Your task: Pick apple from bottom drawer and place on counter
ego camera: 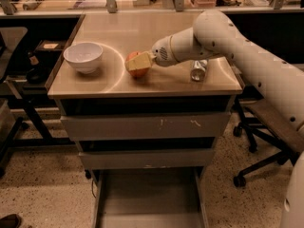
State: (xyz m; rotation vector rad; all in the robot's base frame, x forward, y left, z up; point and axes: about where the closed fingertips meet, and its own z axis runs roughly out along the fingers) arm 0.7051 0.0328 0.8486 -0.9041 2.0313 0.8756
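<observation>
Claw (139, 62) opening on the apple (137, 73), pale fingers (140, 60) across its upper side. Apple at mid-counter (142, 27), low against the glossy top; touching or just above, cannot tell. Left of it, apart, a white bowl (83, 63), only plain white showing inside. Right of it, a silver can (198, 71), partly behind the white arm (223, 32) coming in from the right. Below, the bottom drawer (147, 201) pulled out, grey floor in view.
</observation>
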